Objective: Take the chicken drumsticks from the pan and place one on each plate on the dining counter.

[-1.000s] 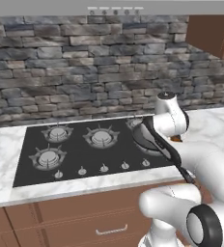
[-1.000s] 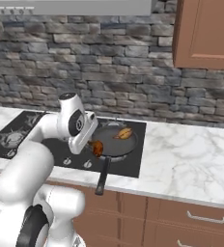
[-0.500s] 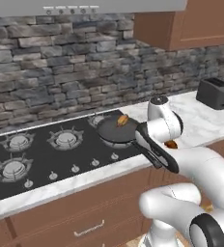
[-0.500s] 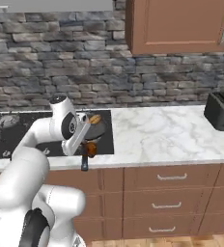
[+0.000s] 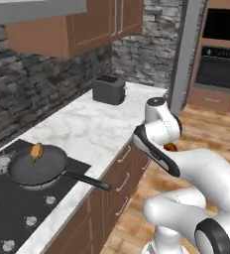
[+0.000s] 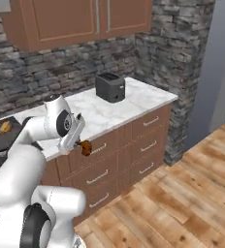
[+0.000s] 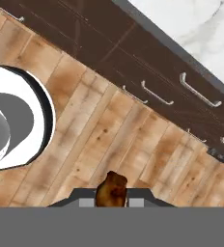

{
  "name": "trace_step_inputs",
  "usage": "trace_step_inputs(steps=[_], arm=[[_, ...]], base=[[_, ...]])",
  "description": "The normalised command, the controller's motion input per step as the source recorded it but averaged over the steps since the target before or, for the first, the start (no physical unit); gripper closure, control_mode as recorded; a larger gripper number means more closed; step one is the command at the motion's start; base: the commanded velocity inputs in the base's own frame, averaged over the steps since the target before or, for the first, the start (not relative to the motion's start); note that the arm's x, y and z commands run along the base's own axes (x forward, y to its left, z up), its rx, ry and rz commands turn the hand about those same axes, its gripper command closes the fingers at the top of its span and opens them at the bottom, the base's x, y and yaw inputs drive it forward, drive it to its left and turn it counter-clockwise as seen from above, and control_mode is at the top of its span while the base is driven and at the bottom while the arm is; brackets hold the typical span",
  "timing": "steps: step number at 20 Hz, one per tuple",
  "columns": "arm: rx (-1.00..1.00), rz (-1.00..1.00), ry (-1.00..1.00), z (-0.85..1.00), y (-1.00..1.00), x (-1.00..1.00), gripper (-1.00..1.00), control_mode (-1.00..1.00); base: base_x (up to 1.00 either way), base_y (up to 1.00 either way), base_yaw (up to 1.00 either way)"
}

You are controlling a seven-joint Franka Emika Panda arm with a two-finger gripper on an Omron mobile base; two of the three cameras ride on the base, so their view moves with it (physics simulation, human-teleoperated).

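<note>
In the hand view, low centre, the gripper (image 7: 111,195) is clenched on a brown chicken drumstick (image 7: 111,189), with wood plank floor (image 7: 99,140) below it and drawer fronts (image 7: 152,72) of the cabinet crossing the upper part of the frame. In the right base view the same drumstick sits left of centre, held out in front of the drawers — off the worktop edge. Farther back in the left base view, at lower left, the dark frying pan (image 5: 35,168) rests on the black cooktop (image 5: 8,213), its handle pointing right, and a second drumstick (image 5: 36,150) lies at the pan's far rim. Beyond, upper centre, a dark toaster (image 5: 108,89) stands on the marble worktop (image 5: 82,129) — near the stone wall.
</note>
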Motion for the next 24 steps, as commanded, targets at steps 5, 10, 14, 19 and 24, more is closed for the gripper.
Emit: trace_step_inputs(steps=[5,10,14,19,24], arm=[[0.00,0.00,0.00,0.00,0.00,0.00,1.00,1.00],[0.00,0.00,0.00,0.00,0.00,0.00,1.00,1.00],[0.00,0.00,0.00,0.00,0.00,0.00,1.00,1.00],[0.00,0.00,0.00,0.00,0.00,0.00,1.00,1.00],[0.00,0.00,0.00,0.00,0.00,0.00,1.00,1.00]], base=[[0.00,0.00,-1.00],[0.00,0.00,-1.00],[0.00,-0.04,-1.00],[0.04,-0.03,-1.00],[0.16,0.00,-1.00]])
